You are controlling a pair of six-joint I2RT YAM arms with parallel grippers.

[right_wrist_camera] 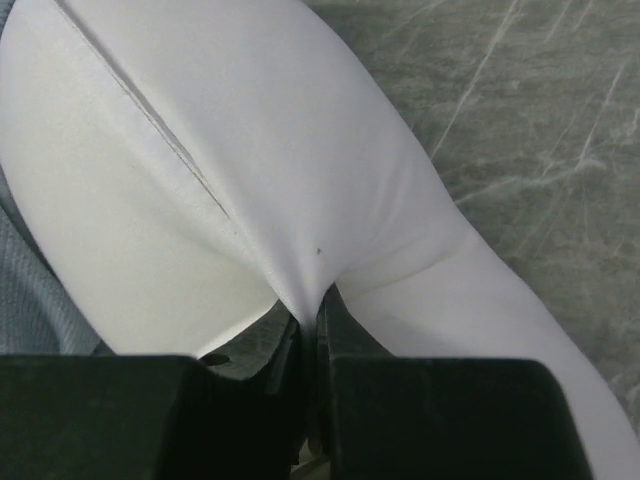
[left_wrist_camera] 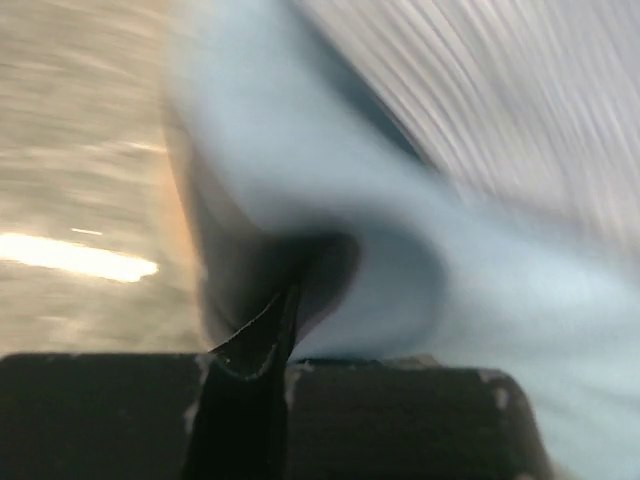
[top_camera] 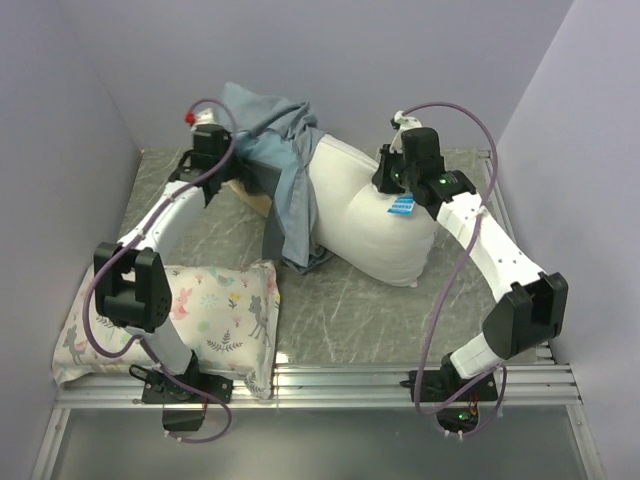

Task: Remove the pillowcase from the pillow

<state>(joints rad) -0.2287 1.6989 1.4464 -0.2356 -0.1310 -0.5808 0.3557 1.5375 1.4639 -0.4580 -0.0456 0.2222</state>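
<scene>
The white pillow (top_camera: 370, 225) lies at the table's middle back, its blue-and-white tag (top_camera: 401, 206) near my right gripper. The blue-grey pillowcase (top_camera: 285, 150), inside showing, is bunched over the pillow's far left end and hangs down its left side. My left gripper (top_camera: 222, 160) is shut on the pillowcase (left_wrist_camera: 330, 190) at the back left; that view is blurred. My right gripper (top_camera: 388, 172) is shut on a pinch of the pillow's white cloth (right_wrist_camera: 312, 290) at its far right end. A little pillowcase shows at the right wrist view's left edge (right_wrist_camera: 30, 300).
A smaller floral deer-print pillow (top_camera: 215, 310) lies at the near left, under my left arm. The grey marbled table (top_camera: 350, 310) is walled at the back and both sides. A metal rail (top_camera: 380, 385) runs along the near edge.
</scene>
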